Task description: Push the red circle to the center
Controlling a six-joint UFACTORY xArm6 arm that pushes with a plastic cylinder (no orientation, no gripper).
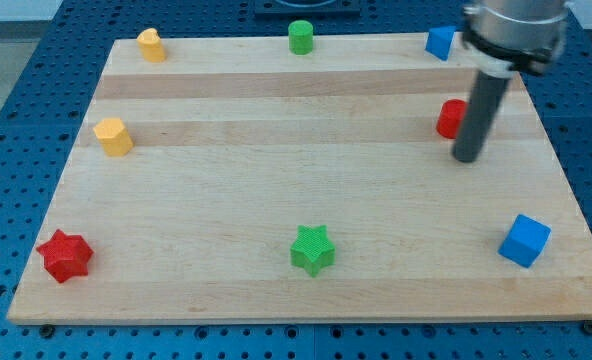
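The red circle [450, 118] lies near the view's right edge of the wooden board [276, 200], in its upper half. The dark rod comes down from the view's top right and partly covers the circle's right side. My tip [467, 158] rests on the board just below and to the right of the red circle, close to it; I cannot tell whether they touch.
A blue block [439, 42] sits at the top right, a green cylinder [300, 37] at top centre, a yellow block [152, 45] at top left, another yellow block [113, 137] at left. A red star [65, 256], a green star [313, 249] and a blue cube [524, 240] lie along the bottom.
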